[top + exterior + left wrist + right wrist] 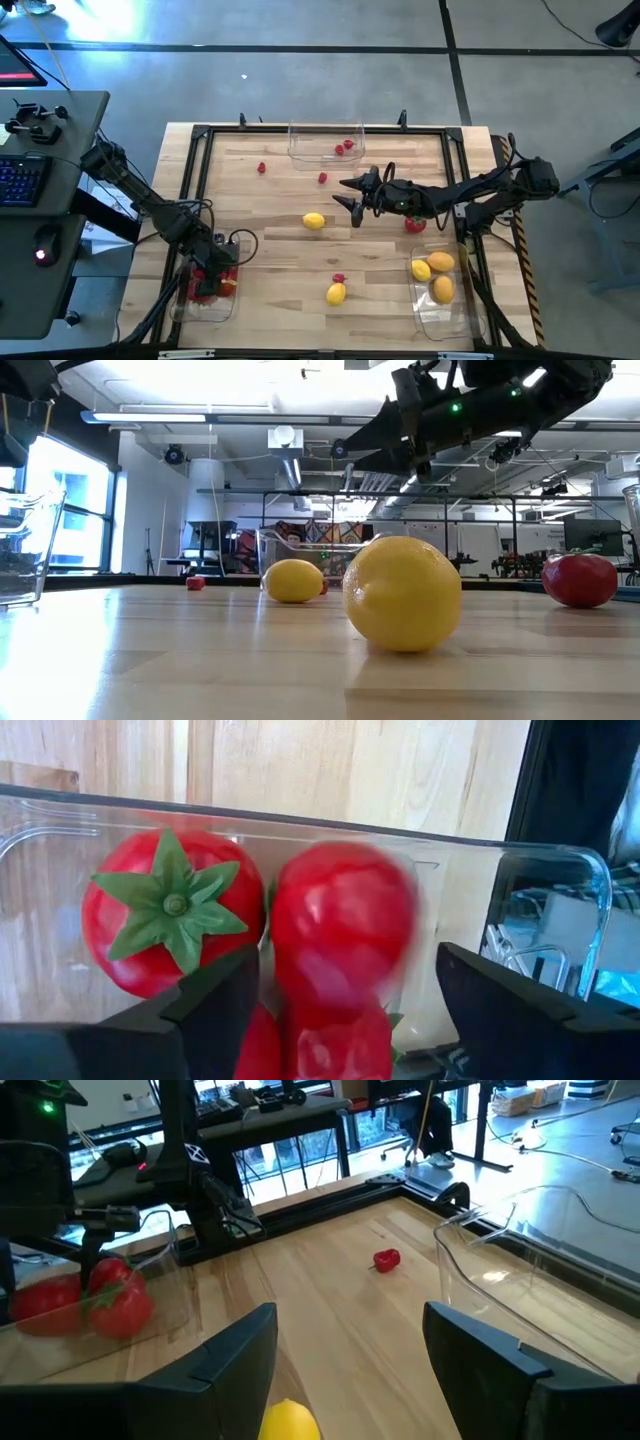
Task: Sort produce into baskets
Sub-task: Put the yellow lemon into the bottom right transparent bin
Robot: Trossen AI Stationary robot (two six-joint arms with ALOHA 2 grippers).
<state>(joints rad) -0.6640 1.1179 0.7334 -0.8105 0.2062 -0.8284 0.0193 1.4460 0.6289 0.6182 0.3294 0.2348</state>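
On the wooden surface point(280, 250), the left pincer point(213, 272) hangs open over the near-left basket point(205, 303), a blurred tomato point(338, 925) between its fingers, just let go. The right pincer point(349, 193), open and empty, hovers just beside a lemon point(314, 221).

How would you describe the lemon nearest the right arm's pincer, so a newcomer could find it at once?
Start at the clear basket at the table's far edge holding small red berries. Come toward the table's middle, where the right pincer hovers open. The lemon lies alone on bare wood just left of it, unlike the other loose lemon, which sits nearer the front beside a berry.
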